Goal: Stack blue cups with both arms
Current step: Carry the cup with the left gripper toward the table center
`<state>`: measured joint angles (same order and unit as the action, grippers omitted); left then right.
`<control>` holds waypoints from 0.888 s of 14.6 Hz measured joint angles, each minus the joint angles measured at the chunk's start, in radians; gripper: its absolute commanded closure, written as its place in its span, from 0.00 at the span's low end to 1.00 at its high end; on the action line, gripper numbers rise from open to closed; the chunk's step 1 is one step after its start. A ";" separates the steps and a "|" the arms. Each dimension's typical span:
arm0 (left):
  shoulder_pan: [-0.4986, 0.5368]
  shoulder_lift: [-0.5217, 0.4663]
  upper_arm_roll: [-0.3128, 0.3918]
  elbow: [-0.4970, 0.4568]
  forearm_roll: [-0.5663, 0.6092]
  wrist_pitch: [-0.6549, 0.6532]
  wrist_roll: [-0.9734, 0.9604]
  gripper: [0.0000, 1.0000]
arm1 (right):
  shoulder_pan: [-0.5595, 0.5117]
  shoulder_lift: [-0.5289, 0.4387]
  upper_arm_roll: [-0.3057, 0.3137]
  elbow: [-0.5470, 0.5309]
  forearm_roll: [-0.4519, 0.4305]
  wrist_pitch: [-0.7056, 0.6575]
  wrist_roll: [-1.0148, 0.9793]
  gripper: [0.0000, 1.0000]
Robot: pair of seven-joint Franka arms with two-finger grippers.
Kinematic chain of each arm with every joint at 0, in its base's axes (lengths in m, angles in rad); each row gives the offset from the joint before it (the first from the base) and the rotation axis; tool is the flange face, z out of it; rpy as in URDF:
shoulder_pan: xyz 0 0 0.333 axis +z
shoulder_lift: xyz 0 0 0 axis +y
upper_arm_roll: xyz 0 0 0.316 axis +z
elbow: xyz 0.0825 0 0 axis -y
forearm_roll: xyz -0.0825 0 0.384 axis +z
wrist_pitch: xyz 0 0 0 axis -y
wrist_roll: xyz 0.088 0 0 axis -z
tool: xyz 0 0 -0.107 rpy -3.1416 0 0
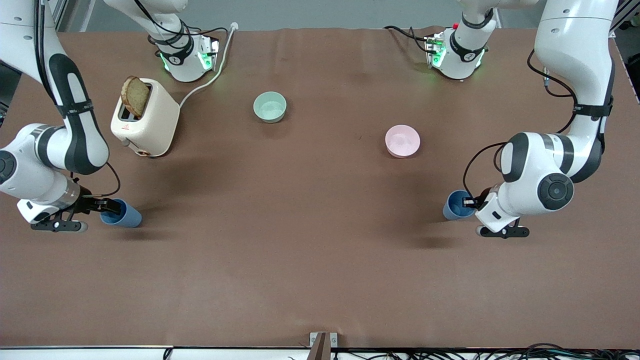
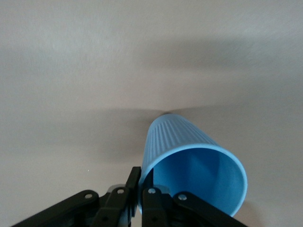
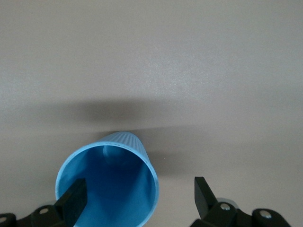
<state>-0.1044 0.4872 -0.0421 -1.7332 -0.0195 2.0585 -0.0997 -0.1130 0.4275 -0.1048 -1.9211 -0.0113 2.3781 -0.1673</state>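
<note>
One blue cup point(image 1: 125, 218) is toward the right arm's end of the table, its mouth turned toward my right gripper point(image 1: 106, 205). In the right wrist view this cup point(image 3: 109, 189) has one finger point(image 3: 75, 202) inside its mouth and the other finger point(image 3: 204, 195) well outside; the right gripper point(image 3: 139, 196) is open around the cup's wall. The other blue cup point(image 1: 456, 205) is toward the left arm's end. My left gripper point(image 1: 470, 202) is shut on its rim; in the left wrist view the left gripper point(image 2: 142, 183) pinches the wall of the cup point(image 2: 184, 142), one finger inside and one outside.
A cream toaster point(image 1: 145, 119) with a slice of bread stands farther from the front camera than the right arm's cup. A pale green bowl point(image 1: 270, 107) and a pink bowl point(image 1: 402, 141) sit mid-table. Brown table surface point(image 1: 300, 240) lies between the cups.
</note>
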 measured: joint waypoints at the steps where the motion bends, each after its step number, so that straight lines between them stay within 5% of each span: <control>1: -0.002 -0.001 -0.014 0.024 0.000 0.000 0.000 1.00 | -0.002 0.000 0.000 -0.001 0.000 0.000 0.000 0.00; 4: -0.025 0.000 -0.072 0.119 0.000 -0.010 0.000 1.00 | -0.005 0.000 0.000 -0.004 0.000 0.001 0.000 0.07; 9: -0.256 0.043 -0.091 0.257 -0.001 -0.058 -0.093 1.00 | -0.005 0.001 0.000 -0.005 0.000 0.006 0.000 0.71; 11: -0.361 0.081 -0.091 0.292 0.000 -0.061 -0.169 1.00 | -0.005 0.002 0.001 -0.005 0.000 0.008 0.000 0.86; 13: -0.430 0.118 -0.090 0.328 0.000 -0.061 -0.199 1.00 | -0.005 0.003 0.001 -0.005 0.000 0.008 0.001 0.90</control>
<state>-0.5343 0.6056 -0.1322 -1.4050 -0.0198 1.9980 -0.2991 -0.1183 0.4302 -0.1038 -1.9265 -0.0112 2.3865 -0.1668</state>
